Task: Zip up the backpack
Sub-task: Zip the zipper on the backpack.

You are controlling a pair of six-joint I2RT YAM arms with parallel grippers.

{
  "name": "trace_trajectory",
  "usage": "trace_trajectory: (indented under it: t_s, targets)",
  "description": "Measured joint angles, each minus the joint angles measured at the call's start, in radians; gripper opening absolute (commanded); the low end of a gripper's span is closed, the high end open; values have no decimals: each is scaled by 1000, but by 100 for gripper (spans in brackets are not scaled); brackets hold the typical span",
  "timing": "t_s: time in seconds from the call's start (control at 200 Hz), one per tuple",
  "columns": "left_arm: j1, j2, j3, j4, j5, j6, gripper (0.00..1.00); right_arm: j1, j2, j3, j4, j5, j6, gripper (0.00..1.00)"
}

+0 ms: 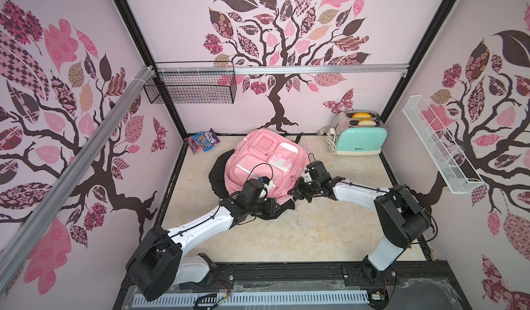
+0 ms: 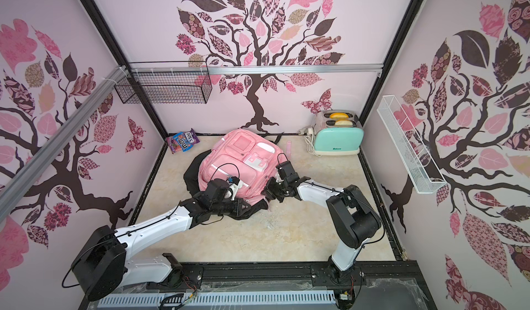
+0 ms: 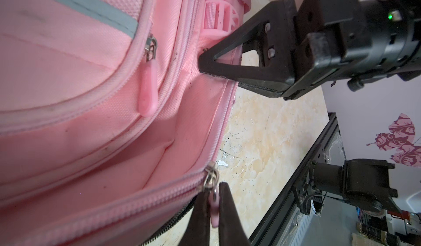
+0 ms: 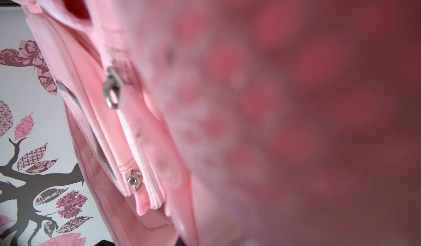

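Observation:
A pink backpack (image 1: 258, 162) (image 2: 238, 156) lies on the floor, front pockets up. In the left wrist view my left gripper (image 3: 215, 189) is shut on the pink zipper pull (image 3: 214, 215), which hangs from the metal slider (image 3: 210, 178) at the end of a closed pink zipper run. My right gripper (image 3: 202, 62) pinches the backpack's pink fabric edge just beyond that slider, fingers together. In both top views the two grippers (image 1: 275, 205) (image 1: 294, 192) meet at the backpack's near corner. Blurred pink fabric fills the right wrist view and hides its jaws; a zipper slider (image 4: 112, 87) shows there.
A mint toaster (image 1: 360, 135) with its cord stands at the back right. A candy bag (image 1: 202, 142) lies at the back left. Black cloth (image 1: 218, 176) spreads under the backpack. A black wire basket (image 1: 190, 86) and a white wire shelf (image 1: 438, 145) hang on the walls.

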Motion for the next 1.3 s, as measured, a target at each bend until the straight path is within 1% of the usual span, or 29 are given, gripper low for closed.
trace_trajectory:
  t_s: [0.205, 0.485, 0.61, 0.775, 0.975, 0.99, 1.0, 1.005, 1.025, 1.06, 1.065, 1.07, 1.1, 1.13, 1.155, 1.18, 1.215, 1.3]
  targets:
    - [-2, 0, 4, -26, -27, 13, 0, 5, 0, 58, -98, 36, -100, 0]
    - [-7, -26, 7, -70, -114, 19, 0, 13, 0, 131, -213, 108, -223, 0]
    - [13, -53, 7, -91, -140, 18, 0, -12, 6, 154, -244, 106, -256, 0]
    - [35, -60, 7, -108, -146, 19, 0, -64, 59, 210, -287, 92, -295, 0]
    - [40, -60, 7, -111, -137, 19, 0, -73, 82, 237, -311, 79, -311, 0]
    - [40, -60, 7, -110, -135, 18, 0, -74, 82, 237, -311, 79, -311, 5]
    - [40, -60, 7, -110, -134, 18, 0, -74, 82, 237, -311, 78, -311, 6]
    - [40, -60, 7, -110, -134, 18, 0, -74, 82, 237, -311, 78, -311, 10]
    - [40, -60, 7, -109, -132, 18, 0, -74, 82, 237, -311, 77, -311, 14]
    - [40, -60, 6, -108, -129, 16, 0, -75, 81, 237, -312, 76, -309, 25]
    - [40, -60, 6, -108, -129, 16, 0, -75, 81, 237, -312, 76, -309, 28]
    - [40, -60, 6, -108, -129, 16, 0, -75, 81, 237, -312, 76, -309, 28]
    - [41, -60, 6, -107, -124, 14, 0, -77, 80, 237, -312, 80, -309, 37]
    - [42, -60, 4, -105, -118, 13, 0, -80, 77, 237, -311, 84, -303, 44]
    - [43, -60, 0, -100, -112, 11, 0, -84, 71, 235, -307, 87, -292, 53]
    - [43, -60, -4, -93, -105, 8, 0, -88, 63, 231, -303, 87, -288, 58]
    - [45, -60, -11, -85, -96, 2, 0, -93, 48, 224, -294, 89, -281, 61]
    - [47, -60, -28, -57, -78, -9, 0, -100, -10, 179, -254, 80, -230, 65]
